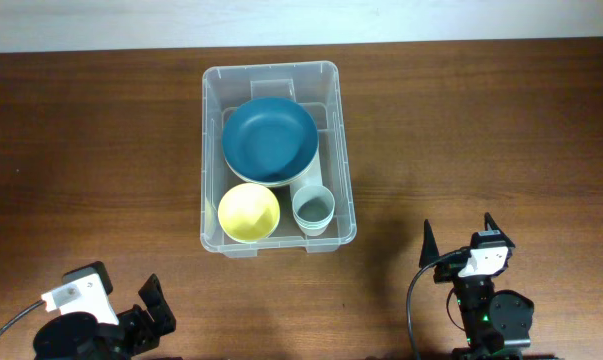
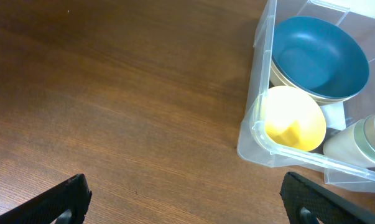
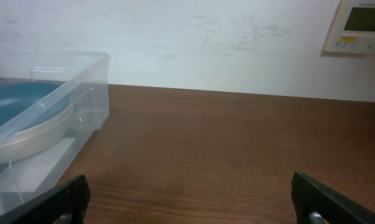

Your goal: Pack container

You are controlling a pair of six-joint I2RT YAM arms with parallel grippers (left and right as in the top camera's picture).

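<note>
The clear plastic container (image 1: pixel 345 160) stands at the table's middle. Inside it a teal bowl (image 1: pixel 269 138) rests on a cream plate, with a yellow bowl (image 1: pixel 248 212) at the near left and a pale green cup (image 1: pixel 312 209) at the near right. In the left wrist view the container (image 2: pixel 257 124), teal bowl (image 2: pixel 321 59), yellow bowl (image 2: pixel 293 118) and cup (image 2: pixel 370 137) sit at the upper right. My left gripper (image 2: pixel 187 208) is open and empty at the near left. My right gripper (image 3: pixel 190 208) is open and empty at the near right, with the container (image 3: pixel 81 93) at its left.
The brown wooden table (image 1: pixel 481 130) runs to a white wall (image 3: pixel 206 43) at the back. A wall control panel (image 3: pixel 360 26) hangs at the upper right of the right wrist view.
</note>
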